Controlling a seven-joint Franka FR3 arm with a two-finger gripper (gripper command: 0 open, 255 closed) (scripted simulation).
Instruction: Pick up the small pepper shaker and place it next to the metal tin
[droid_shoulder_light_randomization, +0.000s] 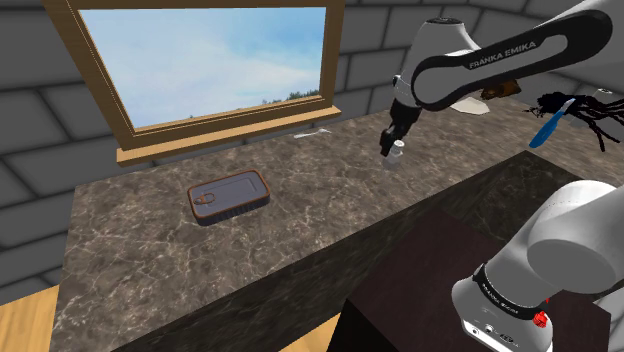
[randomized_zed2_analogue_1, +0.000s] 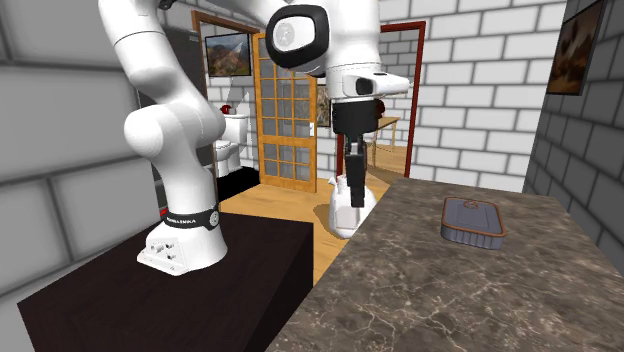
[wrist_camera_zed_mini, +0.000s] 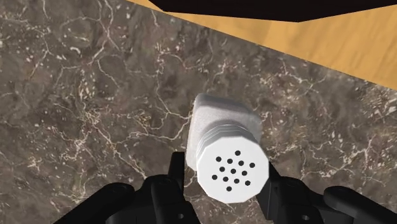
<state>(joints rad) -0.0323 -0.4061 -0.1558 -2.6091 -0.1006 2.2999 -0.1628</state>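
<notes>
A small white pepper shaker (droid_shoulder_light_randomization: 397, 154) with a perforated cap (wrist_camera_zed_mini: 230, 167) sits between my black fingers. My gripper (wrist_camera_zed_mini: 226, 170) is shut on it just below the cap, one finger (wrist_camera_zed_mini: 177, 170) on each side. It hangs over the dark marble counter (droid_shoulder_light_randomization: 330, 190), and I cannot tell whether its base (randomized_zed2_analogue_1: 350, 215) touches the stone. My gripper (droid_shoulder_light_randomization: 391, 146) points down from the white arm. The metal tin (droid_shoulder_light_randomization: 230, 196), flat with a brown rim and grey lid, lies well toward the shoulder view's left. In the second exterior view the tin (randomized_zed2_analogue_1: 472, 220) lies beyond my gripper (randomized_zed2_analogue_1: 352, 185), to the right.
A wood-framed window (droid_shoulder_light_randomization: 210, 60) runs along the counter's back. A blue-handled utensil (droid_shoulder_light_randomization: 546, 130) and a black spidery object (droid_shoulder_light_randomization: 590, 112) lie at the shoulder view's far right. My dark stand (droid_shoulder_light_randomization: 450, 280) adjoins the counter's front edge. A glazed wooden door (randomized_zed2_analogue_1: 285, 110) stands behind.
</notes>
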